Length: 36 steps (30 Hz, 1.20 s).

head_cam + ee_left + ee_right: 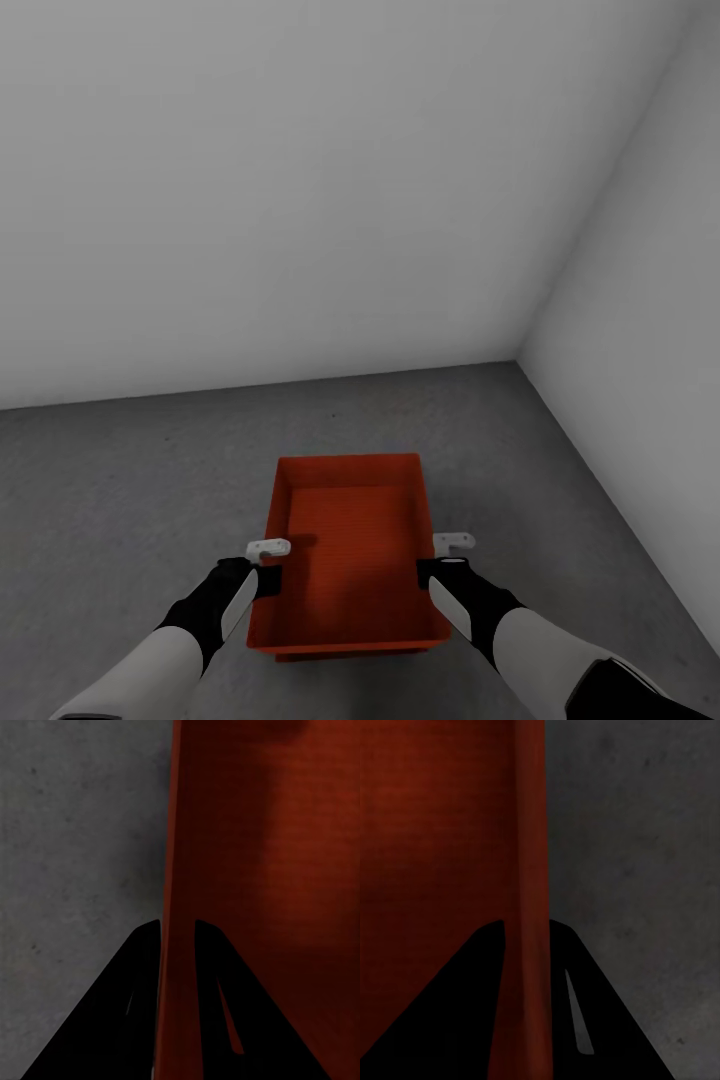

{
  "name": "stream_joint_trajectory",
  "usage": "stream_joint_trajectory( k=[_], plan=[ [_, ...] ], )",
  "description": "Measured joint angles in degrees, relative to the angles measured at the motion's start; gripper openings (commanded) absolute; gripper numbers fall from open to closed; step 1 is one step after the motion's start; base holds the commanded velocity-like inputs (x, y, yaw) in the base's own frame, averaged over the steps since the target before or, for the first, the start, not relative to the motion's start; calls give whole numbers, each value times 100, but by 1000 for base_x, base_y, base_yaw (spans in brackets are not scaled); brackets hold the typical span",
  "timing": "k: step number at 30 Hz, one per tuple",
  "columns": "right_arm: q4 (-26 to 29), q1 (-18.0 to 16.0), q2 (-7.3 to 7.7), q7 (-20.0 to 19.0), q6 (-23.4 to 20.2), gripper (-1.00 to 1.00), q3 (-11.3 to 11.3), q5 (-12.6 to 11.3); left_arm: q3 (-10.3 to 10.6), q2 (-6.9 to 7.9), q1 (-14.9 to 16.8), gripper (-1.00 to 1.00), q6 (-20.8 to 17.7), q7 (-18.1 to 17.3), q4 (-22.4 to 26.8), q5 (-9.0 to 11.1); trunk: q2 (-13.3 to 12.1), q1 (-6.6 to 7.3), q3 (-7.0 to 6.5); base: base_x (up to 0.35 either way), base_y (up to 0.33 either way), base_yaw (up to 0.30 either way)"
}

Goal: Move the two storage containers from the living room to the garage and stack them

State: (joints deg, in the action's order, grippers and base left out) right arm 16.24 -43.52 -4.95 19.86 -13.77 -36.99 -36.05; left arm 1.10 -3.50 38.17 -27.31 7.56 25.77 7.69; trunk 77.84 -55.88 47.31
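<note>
Orange bin [350,550] held over the garage floor [120,500], near the wall corner.
Your left gripper [178,926] and right gripper [525,924] each pinch a side wall; whether a second bin sits beneath is unclear.

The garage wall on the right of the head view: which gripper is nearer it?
Right. The right gripper clamps the orange-red rectangular bin's wall-side rim; the left gripper clamps the left rim.

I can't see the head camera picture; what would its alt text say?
An orange-red rectangular open-top bin is gripped on its side walls by the left pincer and right pincer, above a dark grey concrete floor in a corner of plain grey-white walls.
</note>
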Motion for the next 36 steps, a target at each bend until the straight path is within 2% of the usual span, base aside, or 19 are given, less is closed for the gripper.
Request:
stream_joint_trajectory(
  k=[13, 16, 28, 34, 36],
  plan=[
    [0, 0, 0, 0, -3, -100, 1, 1, -1, 0, 0, -100, -1, -1, -1, -2, 520, -285, 233, 0, 0, 0],
    [0, 0, -1, 0, -1, -100, 1, 2, 0, 0, 0, -100, -1, 0, 0, -2, 522, -286, 233, 0, 0, 0],
    [0, 0, 0, 0, -3, -100, 0, -1, 1, 0, 0, -100, -2, 0, -1, 0, 1001, -549, 448, 0, 0, 0],
    [0, 0, 0, 0, -1, -100, 1, 2, 0, 0, 0, -100, -1, 0, 0, -1, 1003, -549, 449, 0, 0, 0],
    [0, 0, 0, -1, -3, -100, 2, 3, 1, 0, 0, -100, -1, 0, -1, 0, 1082, -593, 484, 0, 0, 0]
  ],
)
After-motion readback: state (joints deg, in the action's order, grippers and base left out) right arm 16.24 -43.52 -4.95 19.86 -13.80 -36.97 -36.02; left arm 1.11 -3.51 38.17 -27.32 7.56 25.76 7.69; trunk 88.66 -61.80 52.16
